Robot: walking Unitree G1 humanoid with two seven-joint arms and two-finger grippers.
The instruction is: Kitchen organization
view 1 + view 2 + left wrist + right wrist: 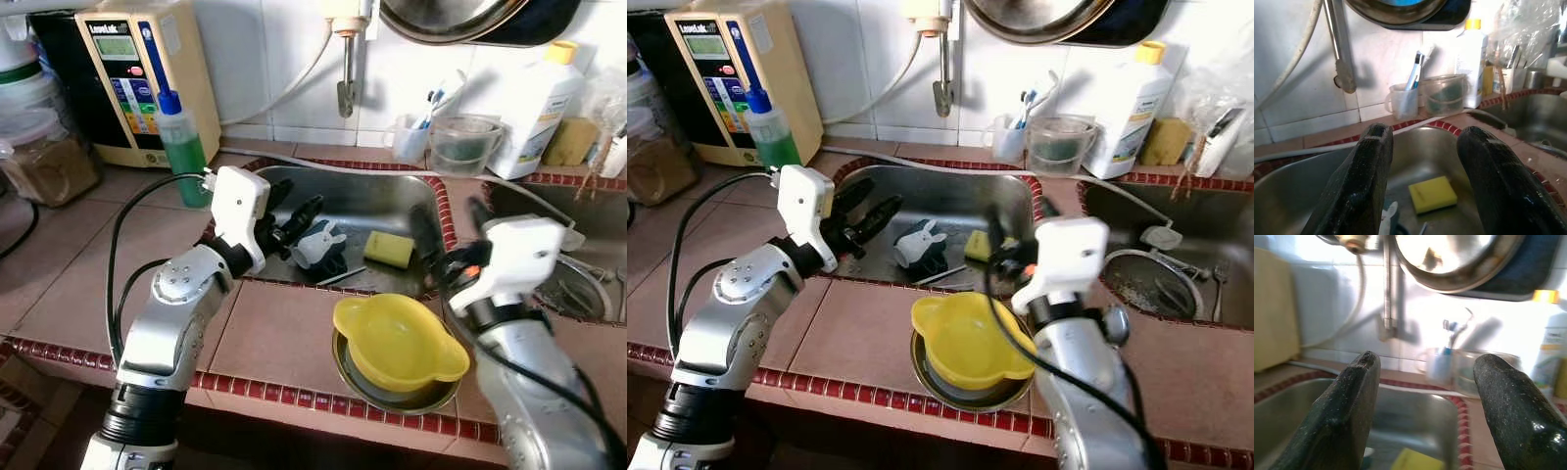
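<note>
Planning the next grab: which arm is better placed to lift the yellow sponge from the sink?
Probably left: the left gripper hangs open over the steel sink, aimed at the yellow sponge.

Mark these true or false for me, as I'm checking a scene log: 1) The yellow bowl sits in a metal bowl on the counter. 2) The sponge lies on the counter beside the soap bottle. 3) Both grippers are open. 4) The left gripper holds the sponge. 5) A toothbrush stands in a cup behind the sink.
1) True: the yellow bowl rests in the metal bowl on the counter.
2) False: the sponge lies inside the sink.
3) True: the left gripper and right gripper both have their fingers apart.
4) False: the left gripper is empty, above the sink.
5) True: the toothbrush stands in the cup.
</note>
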